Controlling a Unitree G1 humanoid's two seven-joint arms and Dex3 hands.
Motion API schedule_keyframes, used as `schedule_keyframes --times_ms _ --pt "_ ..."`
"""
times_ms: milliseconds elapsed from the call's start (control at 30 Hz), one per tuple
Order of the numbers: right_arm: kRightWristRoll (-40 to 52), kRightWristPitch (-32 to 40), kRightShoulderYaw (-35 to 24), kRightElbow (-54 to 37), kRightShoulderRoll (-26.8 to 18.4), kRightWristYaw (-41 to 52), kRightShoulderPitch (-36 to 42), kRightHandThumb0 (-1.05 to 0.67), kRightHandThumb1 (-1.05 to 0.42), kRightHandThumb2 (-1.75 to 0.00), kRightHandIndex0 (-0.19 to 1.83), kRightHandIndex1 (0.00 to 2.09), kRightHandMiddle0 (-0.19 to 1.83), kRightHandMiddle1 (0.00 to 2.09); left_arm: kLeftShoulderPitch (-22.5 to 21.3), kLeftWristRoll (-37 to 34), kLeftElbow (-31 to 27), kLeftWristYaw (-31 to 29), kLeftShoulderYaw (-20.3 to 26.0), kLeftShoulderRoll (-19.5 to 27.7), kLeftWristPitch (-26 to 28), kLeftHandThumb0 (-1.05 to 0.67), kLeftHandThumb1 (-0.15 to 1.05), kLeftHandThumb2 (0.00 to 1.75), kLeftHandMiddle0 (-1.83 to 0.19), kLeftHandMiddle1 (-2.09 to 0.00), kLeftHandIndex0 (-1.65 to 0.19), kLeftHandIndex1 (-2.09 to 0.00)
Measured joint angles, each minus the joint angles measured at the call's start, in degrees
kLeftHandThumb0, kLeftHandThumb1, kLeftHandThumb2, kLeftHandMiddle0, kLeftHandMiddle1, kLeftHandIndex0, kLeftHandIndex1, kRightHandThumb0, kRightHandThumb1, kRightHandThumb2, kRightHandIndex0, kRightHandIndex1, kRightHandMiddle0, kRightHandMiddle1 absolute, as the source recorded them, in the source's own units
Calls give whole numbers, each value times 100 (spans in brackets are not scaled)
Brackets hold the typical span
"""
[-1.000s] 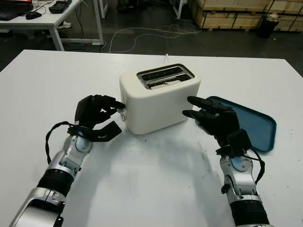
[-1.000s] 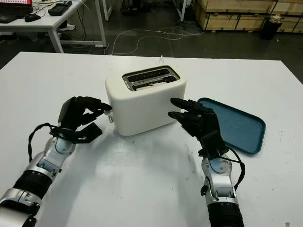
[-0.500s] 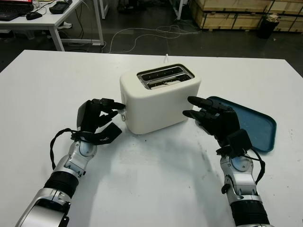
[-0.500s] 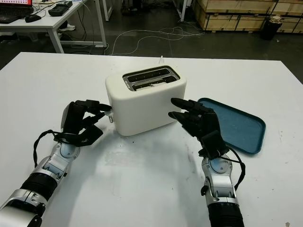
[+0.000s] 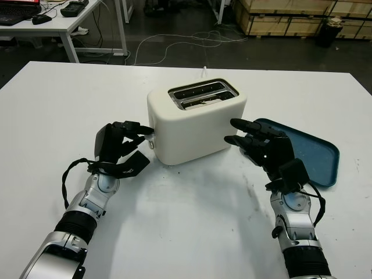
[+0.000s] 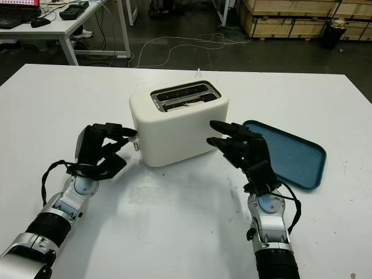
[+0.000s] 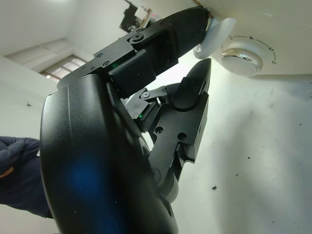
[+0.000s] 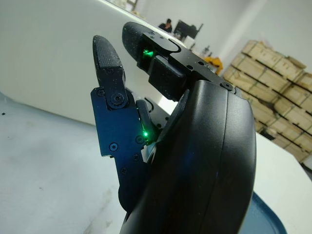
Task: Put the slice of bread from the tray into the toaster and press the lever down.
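The white toaster [image 5: 196, 121] stood near the middle of the surface [image 5: 192, 226], with bread [image 5: 204, 102] already down in its slot. The left hand [image 5: 119, 145] had its fingers curled, one fingertip on the lever [image 7: 214, 36]. The right hand [image 5: 264, 148] hung open between the toaster and the blue tray [image 5: 317, 154].

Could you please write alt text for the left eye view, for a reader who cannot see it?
A cream two-slot toaster stands on a white table; the left hand has its fingertips on the toaster's side lever. The open right hand hovers beside the toaster, before an empty blue tray.
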Motion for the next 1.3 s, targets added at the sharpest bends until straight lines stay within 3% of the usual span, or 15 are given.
schedule_keyframes --times_ms 100,233,400,500,800,1300 --pt "0 0 -1 3 -3 21 0 -49 -92 0 110 19 105 0 213 21 -478 -13 -58 145 155 -9 82 1 -77 -140 -123 -3" --pt "0 1 -1 4 -4 32 0 -49 -91 0 110 20 105 0 517 58 -1445 -256 -68 307 618 -3 80 0 -86 -126 -124 -4" --pt "0 1 -1 6 -7 44 0 -49 -91 0 110 20 105 0 871 179 -2264 -780 -55 546 960 -2 79 0 -82 -138 -125 -4" --pt "0 1 -2 6 -7 47 -1 -48 -91 0 110 20 105 0 954 195 -2511 -982 19 622 1057 -3 79 0 -88 -122 -125 -4" --pt "2 5 -3 7 -9 65 -1 -47 -91 0 110 21 105 0 988 531 -3081 -1471 349 848 1195 -7 79 0 -94 -135 -125 -4" --pt "3 79 -1 7 -9 106 -1 -47 -91 0 110 22 105 0 1018 592 -4075 -1703 978 814 1362 -7 80 0 -89 -133 -125 -4"
